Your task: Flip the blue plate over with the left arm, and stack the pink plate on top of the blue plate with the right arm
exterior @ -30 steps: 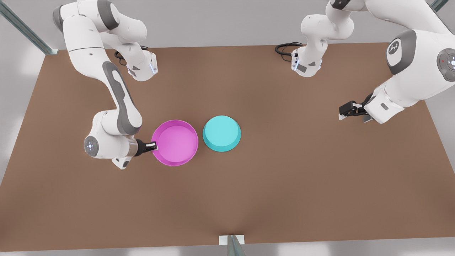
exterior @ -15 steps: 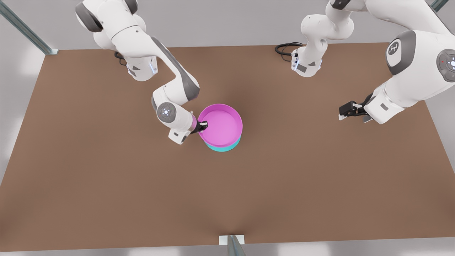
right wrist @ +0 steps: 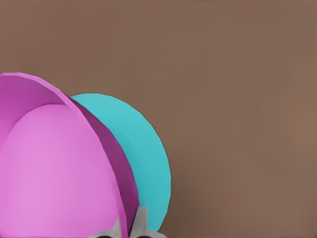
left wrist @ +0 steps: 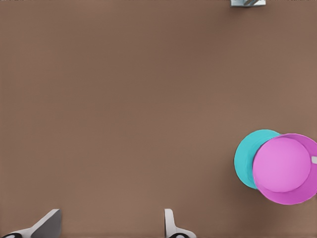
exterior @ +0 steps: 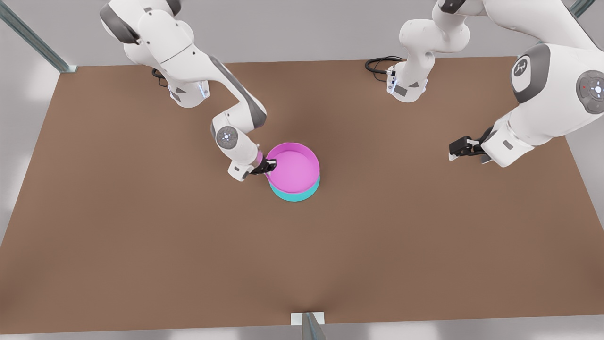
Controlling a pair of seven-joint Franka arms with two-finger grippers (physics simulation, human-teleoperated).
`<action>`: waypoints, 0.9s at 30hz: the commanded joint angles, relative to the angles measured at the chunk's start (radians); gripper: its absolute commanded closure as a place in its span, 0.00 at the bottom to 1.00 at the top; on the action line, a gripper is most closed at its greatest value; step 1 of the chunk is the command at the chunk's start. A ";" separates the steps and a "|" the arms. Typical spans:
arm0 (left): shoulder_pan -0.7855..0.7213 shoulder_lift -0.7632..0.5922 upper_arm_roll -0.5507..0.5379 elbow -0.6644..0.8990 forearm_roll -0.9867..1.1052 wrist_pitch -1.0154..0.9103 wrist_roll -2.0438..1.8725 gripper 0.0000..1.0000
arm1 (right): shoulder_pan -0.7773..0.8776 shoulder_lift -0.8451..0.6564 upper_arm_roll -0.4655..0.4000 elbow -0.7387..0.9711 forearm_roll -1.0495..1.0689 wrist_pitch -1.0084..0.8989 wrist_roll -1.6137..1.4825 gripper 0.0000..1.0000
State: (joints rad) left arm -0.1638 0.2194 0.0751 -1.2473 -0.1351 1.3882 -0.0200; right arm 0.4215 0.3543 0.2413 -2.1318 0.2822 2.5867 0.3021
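front view: brown table (exterior: 141,245) under everything; two white arms reach in over its far edge.
right arm (exterior: 188,52): the one on the front view's left, bent down toward the table centre; matched by its wrist view, which looks straight into the pink plate.
left arm (exterior: 542,94): the one on the front view's right, held off to the side, waiting, well apart from both plates.
pink plate (exterior: 293,167): open side up, right at the right gripper's tips, rim between the fingers. Sits over the blue plate, shifted a bit off centre. Whether it rests on the blue one or is held just above, cannot tell.
blue plate (exterior: 302,193): flat side up, rim down on the table, directly below the pink plate; a turquoise crescent shows past the pink rim on the side away from the right gripper.
right gripper (exterior: 269,165): narrow, pinched onto the pink plate's rim; in the right wrist view one finger (right wrist: 141,220) sits outside the pink wall, the other inside.
left gripper (exterior: 458,148): spread wide, nothing between the fingers (left wrist: 49,224); in the left wrist view both plates lie far off ahead of it, pink plate (left wrist: 285,166) overlapping blue plate (left wrist: 247,156).
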 commanded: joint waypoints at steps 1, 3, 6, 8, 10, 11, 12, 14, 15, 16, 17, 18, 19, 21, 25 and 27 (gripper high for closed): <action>0.000 0.000 0.000 0.000 0.000 0.000 0.000 0.00 | 0.000 0.006 0.000 0.001 -0.005 0.009 0.005 0.79; 0.000 -0.002 0.000 0.000 0.000 0.000 -0.002 0.00 | 0.002 0.018 0.000 0.009 -0.003 0.023 0.008 0.79; 0.000 -0.002 0.000 0.000 0.000 0.000 -0.002 0.00 | 0.014 0.045 0.000 0.020 -0.003 0.049 0.012 0.79; 0.000 -0.002 0.000 0.000 0.000 0.000 -0.002 0.00 | 0.013 0.043 0.006 0.018 -0.003 0.047 0.012 0.79; 0.000 0.000 0.000 0.000 0.000 0.000 -0.002 0.00 | 0.013 0.041 0.007 0.016 -0.003 0.047 0.012 0.79; 0.000 0.000 0.000 0.000 0.000 0.000 -0.002 0.00 | 0.013 0.040 0.006 0.016 -0.003 0.044 0.012 0.79; 0.000 0.000 0.000 0.000 0.000 0.000 -0.002 0.00 | 0.013 0.040 0.007 0.016 -0.003 0.044 0.014 0.79; 0.000 0.000 0.000 0.000 0.000 0.000 -0.002 0.00 | 0.013 0.037 0.007 0.013 -0.003 0.041 0.014 0.79; 0.000 0.000 0.000 0.000 0.000 0.000 -0.002 0.00 | 0.011 0.037 0.007 0.013 -0.003 0.041 0.014 0.77; 0.000 0.000 0.000 0.000 0.000 0.000 -0.002 0.00 | 0.008 0.037 0.007 0.015 -0.003 0.038 0.014 0.51; 0.000 0.000 0.000 0.000 0.000 0.000 -0.002 0.00 | 0.005 0.032 0.007 0.018 -0.003 0.010 0.014 0.00; 0.000 -0.002 0.000 0.000 0.000 0.000 -0.002 0.00 | 0.005 0.029 0.007 0.018 -0.003 0.009 0.014 0.00; 0.000 0.000 0.000 0.000 0.000 0.000 -0.002 0.00 | 0.005 0.029 0.007 0.018 -0.003 0.009 0.014 0.00; 0.000 0.000 0.000 0.000 0.000 0.000 -0.002 0.00 | 0.005 0.031 0.007 0.018 -0.005 0.009 0.011 0.00; 0.000 -0.002 0.022 0.005 0.015 0.000 -0.002 0.00 | -0.053 -0.072 0.009 0.023 -0.009 -0.140 0.002 0.00; 0.000 -0.003 0.022 0.006 0.017 -0.005 -0.003 0.00 | -0.119 -0.129 -0.023 0.142 -0.017 -0.426 -0.009 0.00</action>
State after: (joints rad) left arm -0.1655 0.2164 0.0966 -1.2410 -0.1238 1.3837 -0.0230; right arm 0.2926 0.2107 0.1975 -1.9653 0.2438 2.0995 0.2725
